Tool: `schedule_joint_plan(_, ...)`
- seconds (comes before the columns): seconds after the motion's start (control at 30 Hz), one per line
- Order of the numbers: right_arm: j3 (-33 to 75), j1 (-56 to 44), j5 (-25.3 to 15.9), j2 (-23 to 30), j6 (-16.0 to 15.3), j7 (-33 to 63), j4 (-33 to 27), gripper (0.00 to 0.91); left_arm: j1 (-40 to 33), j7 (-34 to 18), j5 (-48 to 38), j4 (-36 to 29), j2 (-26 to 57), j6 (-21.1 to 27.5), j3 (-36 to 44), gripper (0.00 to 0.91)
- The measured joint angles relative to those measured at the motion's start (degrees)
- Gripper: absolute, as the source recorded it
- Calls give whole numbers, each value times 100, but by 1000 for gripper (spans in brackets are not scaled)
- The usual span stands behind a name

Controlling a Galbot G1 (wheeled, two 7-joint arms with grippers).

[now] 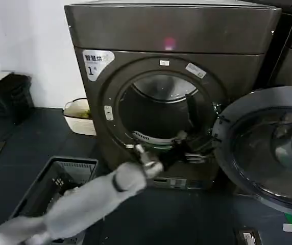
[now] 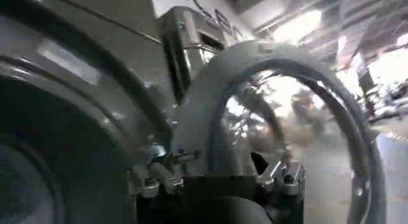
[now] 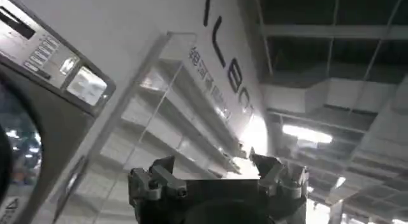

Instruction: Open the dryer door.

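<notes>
Dryer door (image 1: 268, 148) swung wide open; left gripper (image 1: 187, 148) at drum opening, fingers spread; right gripper (image 3: 217, 174) fingers spread

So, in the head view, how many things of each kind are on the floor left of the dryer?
White tub: 1
Dark crate: 1
Black bag: 1
Total: 3
The dryer door hangs open on the other side.

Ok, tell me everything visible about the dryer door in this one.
The dryer door is a large round porthole with a wide grey rim and a dark, reflective glass centre. It stands swung wide open to the right of the drum opening, hinged at its left edge. The left gripper is at the opening's lower right, near that hinge edge; contact is unclear.
</notes>
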Motion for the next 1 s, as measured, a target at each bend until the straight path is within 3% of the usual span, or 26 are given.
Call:
schedule_joint_plan(0.27, -251, 319, -422, -188, 246, -32, -292, 907, 283, 67, -546, -393, 1607, 907, -225, 907)
schedule_joint_plan(0.63, -424, 627, -799, -208, 171, -51, -497, 907, 1233, 781, -102, -420, 3589, 1070, -1088, 907)
schedule_joint_plan(0.8, -339, 589, -802, -197, 244, -65, -487, 907, 1671, 981, -211, -457, 4235, 1239, -1482, 907)
schedule_joint_plan(1.0, -322, 600, -795, -158, 226, -94, -498, 907, 2458, 1192, 224, -232, 4817, 1238, -2012, 907)
